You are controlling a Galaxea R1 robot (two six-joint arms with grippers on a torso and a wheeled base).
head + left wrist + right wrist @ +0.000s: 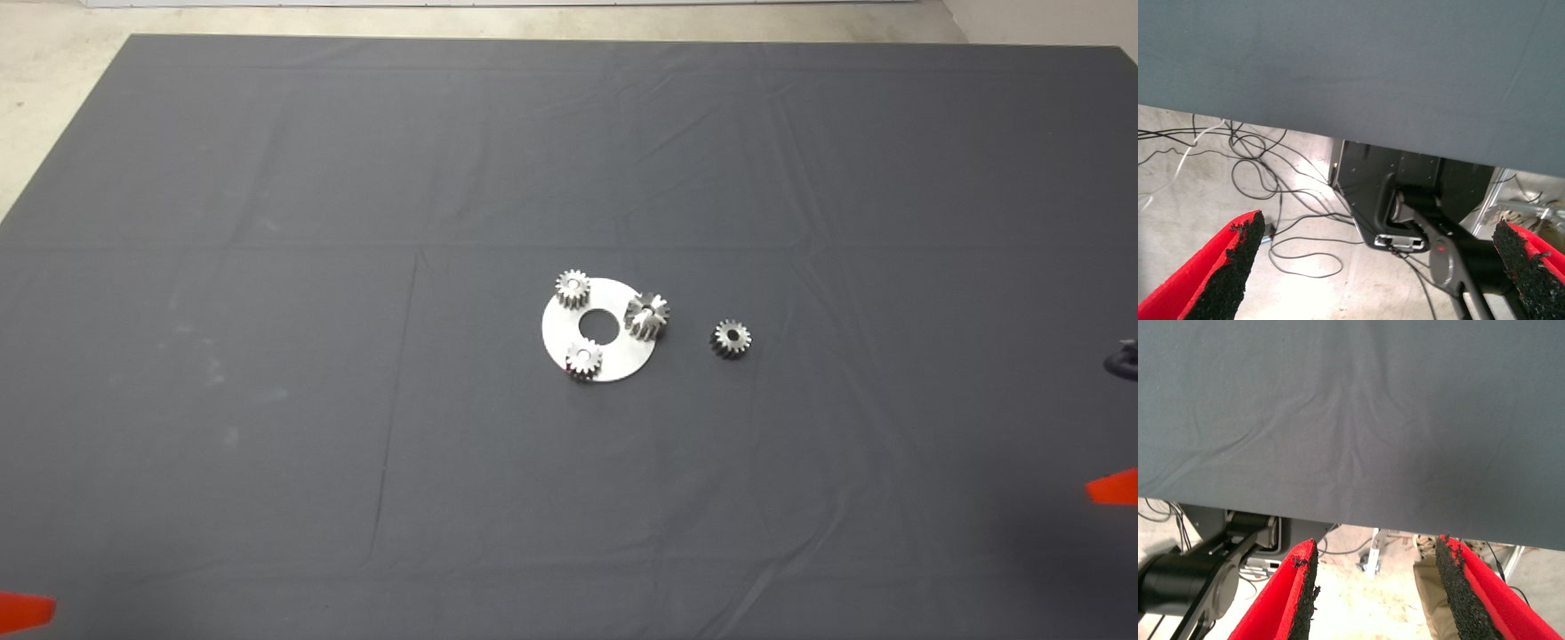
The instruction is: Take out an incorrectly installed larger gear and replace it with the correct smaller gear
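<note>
— Larger gear [647, 316]: on the right rim of the round steel plate [613, 360], tilted, slanted teeth out of keeping with its neighbours. Grippers?

— Both parked. Left gripper [1371, 267] at the near left edge of the bench, fingers [1225, 273] wide apart, holding nothing; beyond them only floor, loose cables [1258, 173] and the robot's base under the mat's edge. Right gripper [1371, 593] at the near right edge, fingers [1298, 597] also apart, empty, facing bare mat [1351, 420].

— Outward from there?

— Nearest the right gripper, the smaller gear [731, 339]: dull, dark, lying flat on the mat just right of the plate, apart from it. Probably set there as the spare, within easy reach of that arm.

— And on the plate?

— Two brighter gears, one at the far left rim [573, 288], one at the near rim [584, 359], spaced round the centre hole. Third spot taken by the wrong gear. Nothing begun yet, by the look of it; likely first move a reach for that tilted gear, with awkward sloping teeth to pinch.
</note>
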